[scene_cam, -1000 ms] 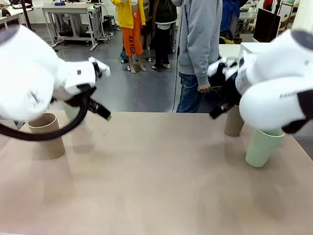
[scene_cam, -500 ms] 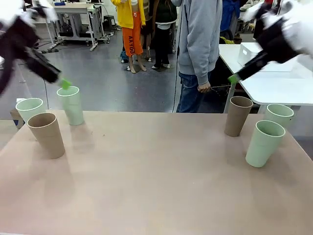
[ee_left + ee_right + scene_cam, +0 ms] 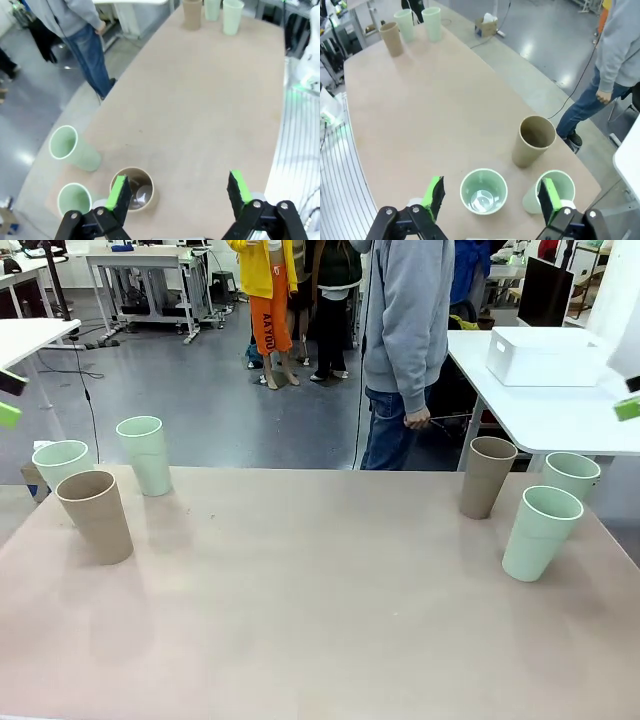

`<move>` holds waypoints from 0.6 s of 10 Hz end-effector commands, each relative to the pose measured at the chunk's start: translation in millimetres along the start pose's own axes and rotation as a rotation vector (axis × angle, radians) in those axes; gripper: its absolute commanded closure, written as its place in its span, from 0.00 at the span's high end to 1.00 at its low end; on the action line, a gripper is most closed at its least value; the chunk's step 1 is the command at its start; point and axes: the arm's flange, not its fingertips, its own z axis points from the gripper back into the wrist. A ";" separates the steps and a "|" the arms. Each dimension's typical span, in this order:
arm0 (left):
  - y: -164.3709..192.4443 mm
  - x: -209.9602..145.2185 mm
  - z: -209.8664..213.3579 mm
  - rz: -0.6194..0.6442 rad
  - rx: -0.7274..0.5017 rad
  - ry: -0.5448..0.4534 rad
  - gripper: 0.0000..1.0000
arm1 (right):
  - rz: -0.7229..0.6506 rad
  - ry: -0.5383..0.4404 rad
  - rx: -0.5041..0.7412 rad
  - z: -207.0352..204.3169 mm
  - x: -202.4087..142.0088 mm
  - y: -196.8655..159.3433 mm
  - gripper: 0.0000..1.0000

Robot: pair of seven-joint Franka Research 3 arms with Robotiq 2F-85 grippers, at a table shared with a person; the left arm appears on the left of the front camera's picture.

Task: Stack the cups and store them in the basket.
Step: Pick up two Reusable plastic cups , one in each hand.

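Left hand point(image 3: 179, 190): fingers spread wide, nothing between them. It hangs high over one end of the counter point(image 3: 320, 590). In the front view one green fingertip point(image 3: 8, 413) shows at the left edge of the frame.
Right hand point(image 3: 490, 196): fingers spread wide, nothing between them, high over the other end of the counter. In the front view one green fingertip point(image 3: 628, 408) shows at the right edge.
Left brown cup point(image 3: 95, 515): upright, mouth up, left of frame in the front view, nearest me of its group. In my left wrist view it sits at bottom centre, with one of my fingers overlapping its rim in the picture.
Left outer mint cup point(image 3: 60, 465): upright, just behind the left brown cup, close to it.
Left far mint cup point(image 3: 145, 455): upright at the counter's far edge, apart from the other two.
Right brown cup point(image 3: 487, 477): upright at the far edge, right of frame.
Right far mint cup point(image 3: 570, 477): upright, near the right brown cup, apart from it.
Right near mint cup point(image 3: 540, 533): upright, just in front of the right far mint cup. In my right wrist view it lies between my fingers in the picture, well below them.
Basket point(image 3: 545, 355): white, on the side table point(image 3: 560, 415), upper right of the front view, off the counter.
Person point(image 3: 405, 330): stands at the far side, top centre, hand point(image 3: 418, 420) hanging low.
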 end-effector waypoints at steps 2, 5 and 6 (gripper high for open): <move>5.4 -27.9 -0.7 -0.008 -0.023 -0.119 1.00 | -0.008 -0.069 0.053 -1.1 -23.6 -7.1 1.00; 8.8 -37.5 -4.6 0.017 -0.009 -0.147 1.00 | -0.028 -0.078 0.056 -5.6 -30.6 -13.1 1.00; 7.9 -35.9 -6.1 0.044 0.017 -0.152 1.00 | -0.030 -0.082 0.044 -6.4 -31.0 -13.4 1.00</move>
